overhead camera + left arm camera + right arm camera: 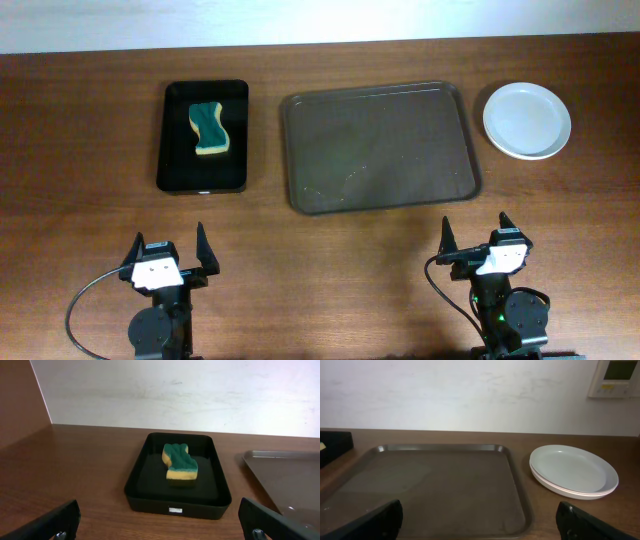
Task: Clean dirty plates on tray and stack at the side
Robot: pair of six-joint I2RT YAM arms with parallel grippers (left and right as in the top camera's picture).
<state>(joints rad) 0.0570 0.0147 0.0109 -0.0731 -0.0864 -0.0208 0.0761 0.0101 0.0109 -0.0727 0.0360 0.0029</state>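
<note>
The brown-grey tray point(380, 148) lies at the table's middle with no plates on it; it also shows in the right wrist view point(435, 487) and at the right edge of the left wrist view point(292, 477). The white plates point(527, 120) sit stacked on the table to the right of the tray, also in the right wrist view point(572, 471). My left gripper point(168, 255) is open and empty near the front edge, below the black tray; its fingers frame the left wrist view point(160, 527). My right gripper point(474, 240) is open and empty in front of the brown-grey tray's right corner point(482, 525).
A small glossy black tray point(203, 137) left of the brown-grey tray holds a green-and-yellow sponge point(210, 128), also in the left wrist view point(180, 462). A white wall runs along the far edge. A wall panel point(616, 377) hangs at the upper right.
</note>
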